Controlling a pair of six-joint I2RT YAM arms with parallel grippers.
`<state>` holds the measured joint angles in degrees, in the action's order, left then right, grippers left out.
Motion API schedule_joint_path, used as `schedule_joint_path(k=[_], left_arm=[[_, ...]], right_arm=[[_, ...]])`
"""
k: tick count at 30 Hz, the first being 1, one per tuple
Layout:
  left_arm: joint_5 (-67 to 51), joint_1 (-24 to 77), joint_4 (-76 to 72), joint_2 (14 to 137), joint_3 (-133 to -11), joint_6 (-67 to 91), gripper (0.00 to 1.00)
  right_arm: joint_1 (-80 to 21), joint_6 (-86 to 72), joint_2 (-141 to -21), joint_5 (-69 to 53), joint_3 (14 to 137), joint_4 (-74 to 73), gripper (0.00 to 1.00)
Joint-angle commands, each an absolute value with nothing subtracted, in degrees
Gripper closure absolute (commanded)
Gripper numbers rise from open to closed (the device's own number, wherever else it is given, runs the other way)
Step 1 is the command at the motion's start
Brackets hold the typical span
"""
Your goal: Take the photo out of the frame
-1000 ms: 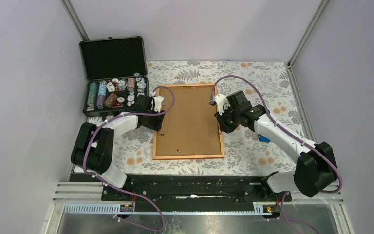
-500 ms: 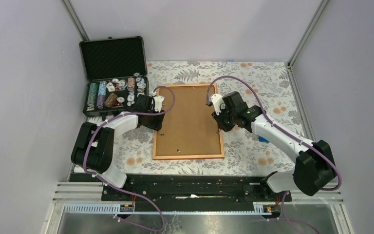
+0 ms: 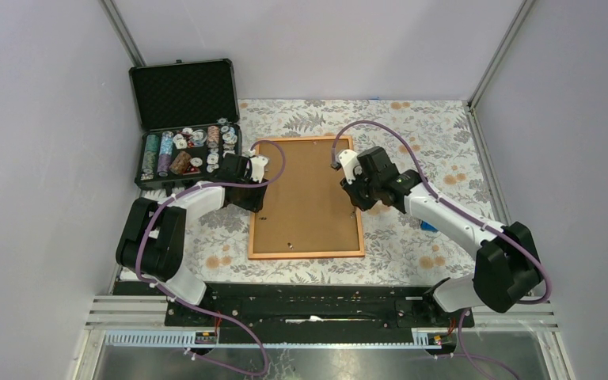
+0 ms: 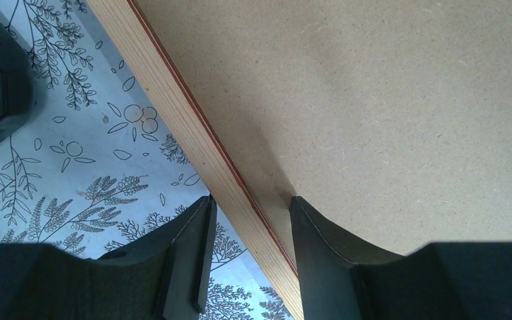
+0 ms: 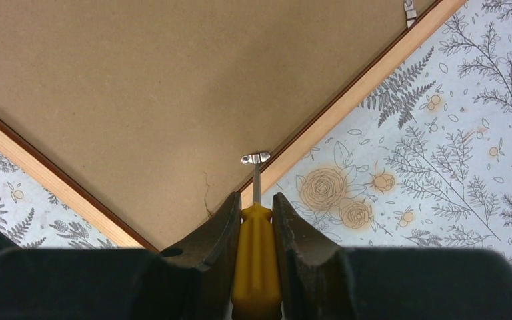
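The frame (image 3: 307,198) lay flat in the middle of the table (image 3: 427,134), brown back up. The left claw (image 4: 251,203) sat over its left edge, with the wood rail between its fingers, maybe pinching it. The right claw (image 5: 256,199) held a yellow screwdriver (image 5: 257,260) tight, its tip on a metal clip (image 5: 255,158) at the right edge.

Floral-cloth table (image 3: 412,119): frame (image 3: 305,198) lies flat mid-table, brown back up. Open black case (image 3: 182,95) of chips at the far-left corner. Small blue item (image 3: 427,226) right of the frame, half hidden, can't ID.
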<state>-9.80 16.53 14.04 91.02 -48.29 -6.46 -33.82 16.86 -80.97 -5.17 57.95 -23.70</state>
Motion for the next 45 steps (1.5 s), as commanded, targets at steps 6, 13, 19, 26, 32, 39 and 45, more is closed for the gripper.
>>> schedule_joint_path(k=[6, 13, 19, 26, 32, 39, 45], left_arm=[[-12.03, 16.47, 13.18, 92.09, -48.93, -7.76, 0.51], [-12.53, 16.46, 13.18, 92.37, -48.94, -7.9, 0.53], [-12.83, 16.44, 13.36, 92.35, -48.96, -8.11, 0.54], [-13.0, 16.51, 13.58, 92.53, -49.28, -8.29, 0.55], [-13.8, 16.51, 13.54, 93.17, -49.78, -9.18, 0.58], [-15.42, 16.44, 13.19, 94.91, -50.62, -11.32, 0.68], [-16.49, 16.81, 13.35, 97.01, -51.93, -14.22, 0.77]], right_arm=[[-34.66, 16.12, -83.78, -5.51, 60.05, -20.13, 1.0], [-34.64, 15.41, -83.54, -8.42, 60.16, -18.86, 1.0], [-34.74, 14.99, -83.54, -9.01, 60.68, -17.21, 1.0], [-34.64, 14.92, -83.22, -9.18, 61.33, -17.05, 1.0], [-34.63, 15.58, -81.18, -7.33, 63.28, -19.73, 1.0], [-32.38, 15.73, -77.79, -7.4, 64.98, -22.83, 1.0], [-26.49, 16.13, -76.24, -10.35, 65.39, -24.97, 1.0]])
